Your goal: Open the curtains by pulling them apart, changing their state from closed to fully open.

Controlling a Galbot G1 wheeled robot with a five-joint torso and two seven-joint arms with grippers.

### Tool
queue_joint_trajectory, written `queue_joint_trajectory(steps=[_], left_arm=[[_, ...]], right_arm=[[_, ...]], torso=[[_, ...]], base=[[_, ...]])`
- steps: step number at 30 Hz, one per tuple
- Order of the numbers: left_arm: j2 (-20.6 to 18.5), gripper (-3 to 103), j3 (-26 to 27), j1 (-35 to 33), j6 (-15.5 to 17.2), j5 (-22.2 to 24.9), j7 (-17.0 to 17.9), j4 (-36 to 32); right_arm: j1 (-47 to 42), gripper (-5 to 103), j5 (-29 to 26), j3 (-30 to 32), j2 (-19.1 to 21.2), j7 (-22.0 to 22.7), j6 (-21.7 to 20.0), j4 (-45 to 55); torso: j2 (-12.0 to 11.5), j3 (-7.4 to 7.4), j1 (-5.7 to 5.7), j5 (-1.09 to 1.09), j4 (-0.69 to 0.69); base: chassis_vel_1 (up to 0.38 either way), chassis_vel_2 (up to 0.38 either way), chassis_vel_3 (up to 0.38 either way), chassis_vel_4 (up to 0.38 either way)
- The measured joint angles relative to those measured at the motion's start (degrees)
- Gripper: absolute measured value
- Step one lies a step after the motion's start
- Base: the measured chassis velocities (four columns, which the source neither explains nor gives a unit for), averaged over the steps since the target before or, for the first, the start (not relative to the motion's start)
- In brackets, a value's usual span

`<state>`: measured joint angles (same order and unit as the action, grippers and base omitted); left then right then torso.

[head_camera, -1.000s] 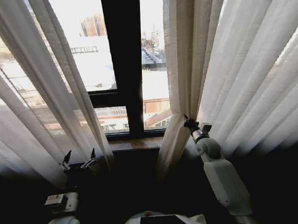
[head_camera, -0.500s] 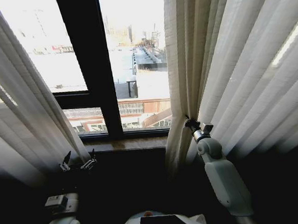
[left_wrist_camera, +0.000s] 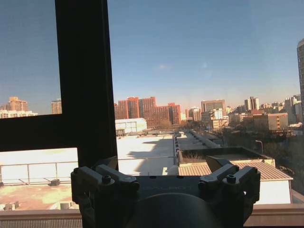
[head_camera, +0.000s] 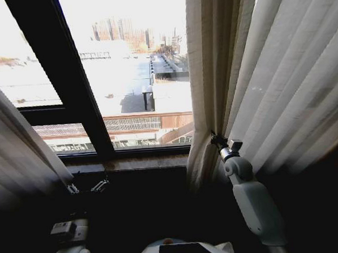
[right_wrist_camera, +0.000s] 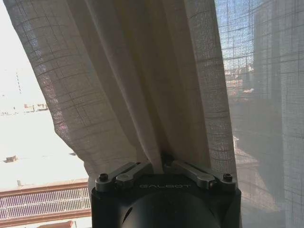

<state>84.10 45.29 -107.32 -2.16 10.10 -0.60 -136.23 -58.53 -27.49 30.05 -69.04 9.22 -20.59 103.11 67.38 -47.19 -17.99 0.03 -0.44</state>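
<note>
Since a second ago the whole head view has swung, so the dark window frame (head_camera: pixel 80 103) now sits toward the left of the frame. Curtains (head_camera: pixel 280 81) fill the right half and hang at the left edge, parted over the glass. At lower centre-right, the right gripper (head_camera: pixel 217 139) pinches a gathered fold of the right panel. Low at the left, the left gripper (head_camera: pixel 88 186) stands spread, holding nothing.
</note>
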Motion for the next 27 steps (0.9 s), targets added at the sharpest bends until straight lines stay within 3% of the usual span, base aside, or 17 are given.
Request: queue_joint_trajectory(steps=[27], left_arm=[[0.09,100,-0.13,-0.14,-0.46,0.03,-0.05,0.24]], right_arm=[[-1.01,0,0.05,1.03,0.03,0.0,0.05,0.62]], torso=[[0.0,0.0,-0.01,-0.01,0.01]], base=[[-0.358,-0.352,0.361,0.349]])
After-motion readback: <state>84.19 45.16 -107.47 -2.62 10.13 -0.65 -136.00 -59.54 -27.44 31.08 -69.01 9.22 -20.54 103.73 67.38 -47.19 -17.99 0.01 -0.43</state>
